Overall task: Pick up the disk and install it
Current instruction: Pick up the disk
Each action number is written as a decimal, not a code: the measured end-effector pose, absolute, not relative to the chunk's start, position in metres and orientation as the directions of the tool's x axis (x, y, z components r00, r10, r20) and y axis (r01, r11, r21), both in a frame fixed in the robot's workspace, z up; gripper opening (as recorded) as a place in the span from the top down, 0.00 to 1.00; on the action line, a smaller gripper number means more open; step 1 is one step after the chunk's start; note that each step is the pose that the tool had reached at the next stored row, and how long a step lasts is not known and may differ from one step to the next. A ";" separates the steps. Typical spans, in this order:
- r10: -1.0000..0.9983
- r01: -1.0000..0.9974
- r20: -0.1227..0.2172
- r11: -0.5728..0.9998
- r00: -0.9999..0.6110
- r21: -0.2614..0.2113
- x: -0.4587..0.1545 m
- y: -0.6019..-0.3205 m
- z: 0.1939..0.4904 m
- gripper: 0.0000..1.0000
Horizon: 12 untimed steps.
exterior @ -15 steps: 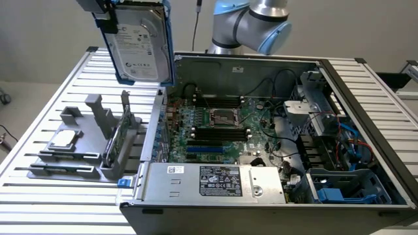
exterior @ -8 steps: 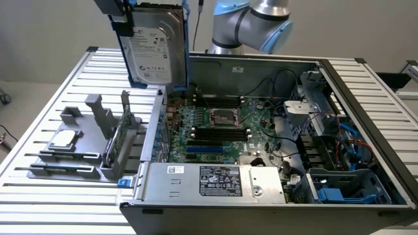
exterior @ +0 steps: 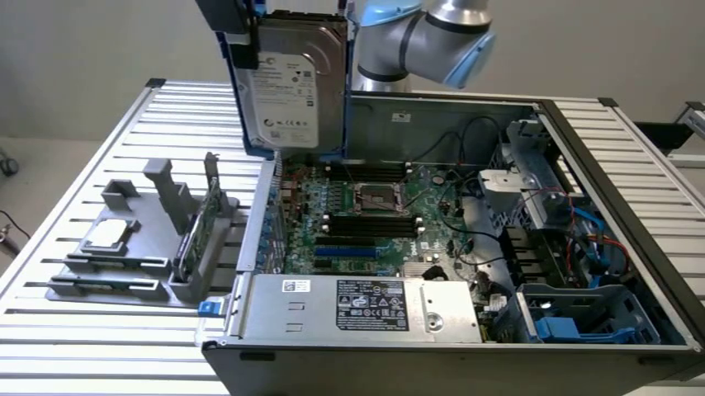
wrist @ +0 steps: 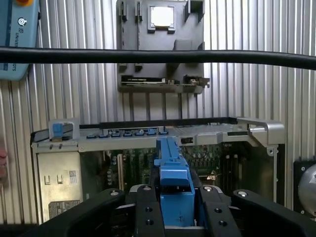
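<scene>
The disk (exterior: 289,82), a silver-grey hard drive with a pale label and blue side rails, hangs upright in the air above the back left corner of the open computer case (exterior: 617,157). My gripper (exterior: 248,33) holds it from above, shut on its edges. In the wrist view the black fingers (wrist: 148,212) clamp the blue rail of the disk (wrist: 173,168) on both sides, with the case's interior below it.
On the ribbed table at the exterior view's left, a grey holder (exterior: 132,247) carries a small silver chip (exterior: 111,235) and a green card (exterior: 204,223). Blue drive bays (exterior: 573,322) sit at the case's near right corner. A black cable (wrist: 158,55) crosses the wrist view, near a pendant (wrist: 15,34).
</scene>
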<state>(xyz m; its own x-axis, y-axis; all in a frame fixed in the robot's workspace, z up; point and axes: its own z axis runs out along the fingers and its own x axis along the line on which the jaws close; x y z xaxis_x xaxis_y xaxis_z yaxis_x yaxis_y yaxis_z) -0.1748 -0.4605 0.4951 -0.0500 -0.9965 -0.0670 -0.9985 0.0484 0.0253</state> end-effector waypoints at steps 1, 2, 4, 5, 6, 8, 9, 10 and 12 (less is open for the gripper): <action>-0.997 -0.998 -0.067 0.048 -0.050 0.026 -0.170 -0.463 0.495 0.67; -0.996 -0.998 -0.067 0.048 -0.050 0.027 -0.166 -0.464 0.496 0.67; -0.997 -0.998 -0.067 0.048 -0.050 0.028 -0.158 -0.468 0.496 0.67; -0.997 -0.998 -0.067 0.048 -0.050 0.029 -0.153 -0.470 0.496 0.67; -0.996 -0.998 -0.067 0.048 -0.050 0.029 -0.149 -0.472 0.497 0.67; -0.996 -0.998 -0.067 0.048 -0.050 0.030 -0.140 -0.477 0.497 0.67; -0.996 -0.998 -0.067 0.048 -0.050 0.031 -0.135 -0.479 0.497 0.67; -0.997 -0.998 -0.067 0.048 -0.050 0.031 -0.131 -0.481 0.497 0.67; -0.996 -0.998 -0.067 0.048 -0.050 0.032 -0.122 -0.485 0.498 0.67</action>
